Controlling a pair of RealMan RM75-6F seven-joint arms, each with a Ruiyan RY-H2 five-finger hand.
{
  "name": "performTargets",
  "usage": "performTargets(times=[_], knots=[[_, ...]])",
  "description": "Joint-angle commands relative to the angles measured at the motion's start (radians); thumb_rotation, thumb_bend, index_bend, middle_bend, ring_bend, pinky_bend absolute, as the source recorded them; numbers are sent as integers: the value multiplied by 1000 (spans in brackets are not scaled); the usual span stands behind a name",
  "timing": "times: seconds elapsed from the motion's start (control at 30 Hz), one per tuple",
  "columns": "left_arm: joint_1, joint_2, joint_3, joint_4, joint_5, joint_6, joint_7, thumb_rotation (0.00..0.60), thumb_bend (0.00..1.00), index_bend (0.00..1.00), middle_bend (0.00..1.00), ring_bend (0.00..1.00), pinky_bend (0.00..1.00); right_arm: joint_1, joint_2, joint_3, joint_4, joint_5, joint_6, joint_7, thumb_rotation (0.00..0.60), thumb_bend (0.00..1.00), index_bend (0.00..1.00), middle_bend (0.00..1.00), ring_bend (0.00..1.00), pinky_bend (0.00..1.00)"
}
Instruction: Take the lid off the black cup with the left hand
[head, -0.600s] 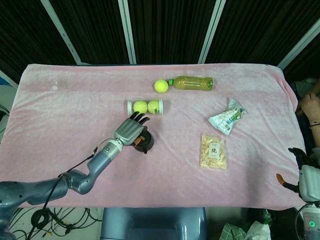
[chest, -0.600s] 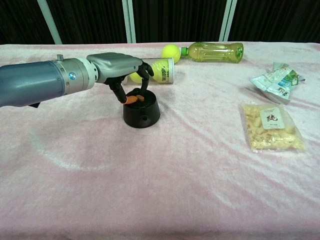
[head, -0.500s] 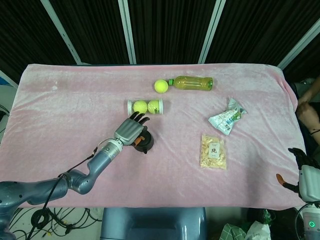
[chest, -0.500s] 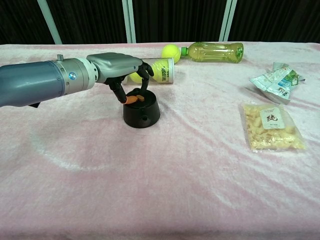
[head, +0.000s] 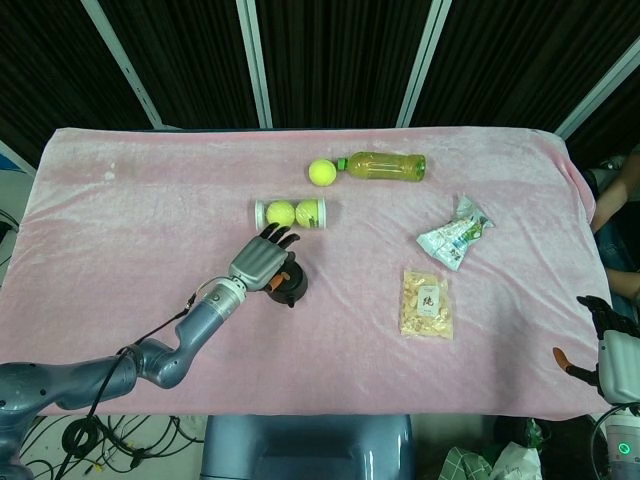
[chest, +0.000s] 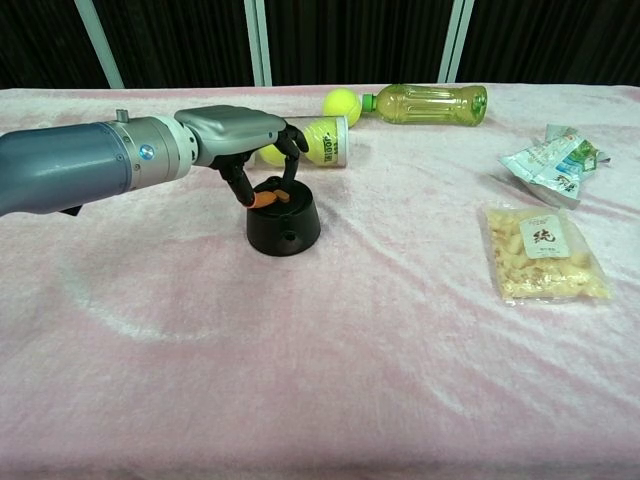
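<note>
The black cup (chest: 285, 228) stands upright on the pink cloth left of centre, with its black lid (chest: 277, 190) on top. My left hand (chest: 232, 131) hangs over it from the left, and its fingers (chest: 291, 152) and orange-tipped thumb curl down around the lid and pinch it. In the head view the same left hand (head: 261, 260) covers part of the cup (head: 292, 290). My right hand (head: 606, 346) is low at the table's right front corner, off the cloth, fingers apart and holding nothing.
A clear tube of tennis balls (chest: 312, 140) lies just behind the cup, near my fingers. Further back are a loose tennis ball (chest: 342, 104) and a lying yellow drink bottle (chest: 428, 104). Two snack bags (chest: 543, 254) (chest: 550, 158) lie at the right.
</note>
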Motion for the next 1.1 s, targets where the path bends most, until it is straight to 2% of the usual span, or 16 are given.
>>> performTargets(times=[0.03,0.63,1.1], knots=[[1,2,2,0,-2,-2,1,600,422,539,115,0,0,0,0,1,-1,1,0,1,600,152,212,158,218,176],[0,1,2,-5,0,5,8,600,423,548,120,0,0,0,2,0,-1,2,-3,4,600,151,212,158,218,176],[18,40,-37,-71,50,62,-70,600,424,555,121,0,0,1,1,0,0,0,-4,5,600,152,213,159,218,176]])
